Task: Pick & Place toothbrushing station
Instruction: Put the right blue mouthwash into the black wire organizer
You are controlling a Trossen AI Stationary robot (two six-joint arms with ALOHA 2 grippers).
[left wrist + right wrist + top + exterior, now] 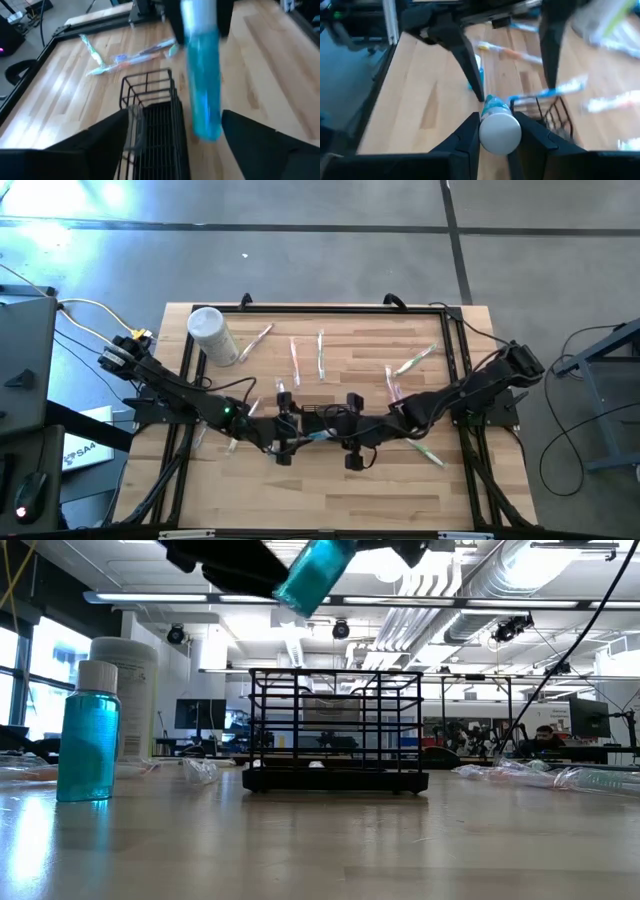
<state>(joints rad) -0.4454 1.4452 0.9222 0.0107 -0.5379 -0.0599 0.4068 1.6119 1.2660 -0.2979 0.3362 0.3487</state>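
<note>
A blue bottle (205, 75) with a white cap hangs in the air over the table's middle, with my right gripper (499, 125) shut on it. My left gripper (175, 120) is open. Its fingers stand on either side of the bottle's lower end, apart from it. Below them the toothbrushing station (335, 730), a black wire holder, stands with its base on the table; it also shows in the left wrist view (150, 115). In the high view both grippers meet near the table's centre, left gripper (285, 430) and right gripper (350, 442). My right gripper pinches the bottle's white cap end (500, 132) between its two fingers, one on each side. The fingers slant down from the table's right side, and the bottle reaches on past their tips. The bottle (315, 575) is lifted clear, tilted, above the holder.
A second blue bottle (88, 730) and a tall white canister (212, 335) stand toward the table's left. Several wrapped toothbrushes lie on the wood, among them one at the far middle (320, 355) and one at the right (415, 360). A black frame (455, 340) edges the table.
</note>
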